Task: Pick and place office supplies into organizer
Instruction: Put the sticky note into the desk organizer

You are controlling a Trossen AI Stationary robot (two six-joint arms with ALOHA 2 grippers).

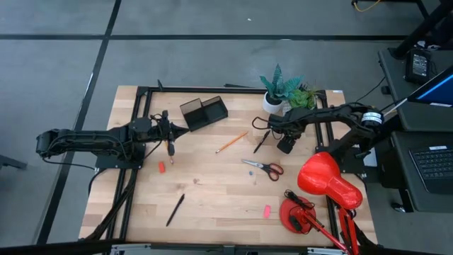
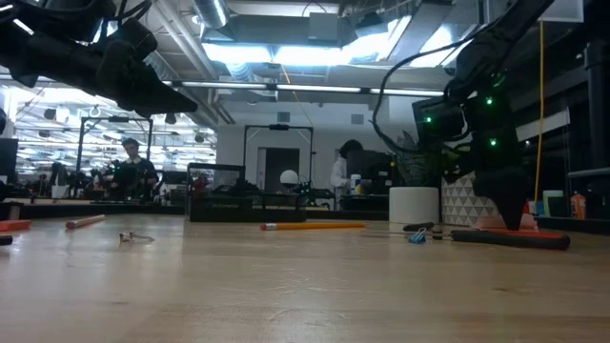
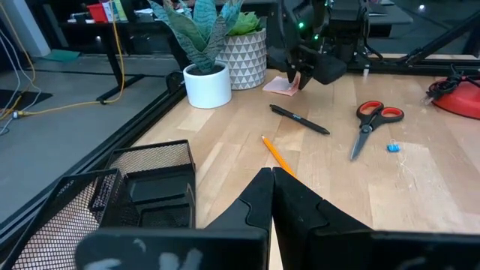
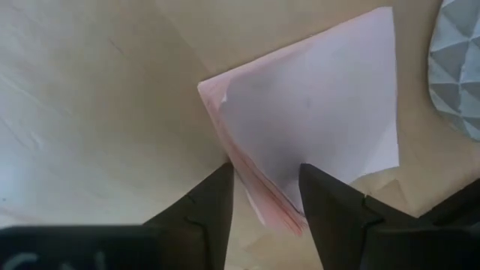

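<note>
The pink sticky-note pad (image 4: 315,112) lies flat on the wood beside the white plant pot (image 1: 272,103). My right gripper (image 4: 266,196) points down at it, open. One finger is over the pad and the other over bare table, astride the pad's pink edge. My left gripper (image 3: 271,191) is shut and empty, raised near the dark mesh organizer (image 1: 204,112), which also shows in the left wrist view (image 3: 142,191). On the table lie the red-handled scissors (image 1: 263,168), the orange pencil (image 1: 231,142), two black pens (image 1: 261,142) (image 1: 175,210) and two pink-red erasers (image 1: 161,167) (image 1: 267,210). My right gripper stands over the pad's edge (image 4: 255,180) from above, fingers either side of it. Whether the fingertips touch the pad cannot be told, as the fingers hide their own tips.
The red desk lamp (image 1: 325,184) fills the table's right near corner. Potted plants (image 1: 287,86) stand at the far edge behind my right arm. A short stick with a reddish tip (image 1: 170,150) lies below my left gripper. A tiny blue clip (image 3: 392,147) sits by the scissors.
</note>
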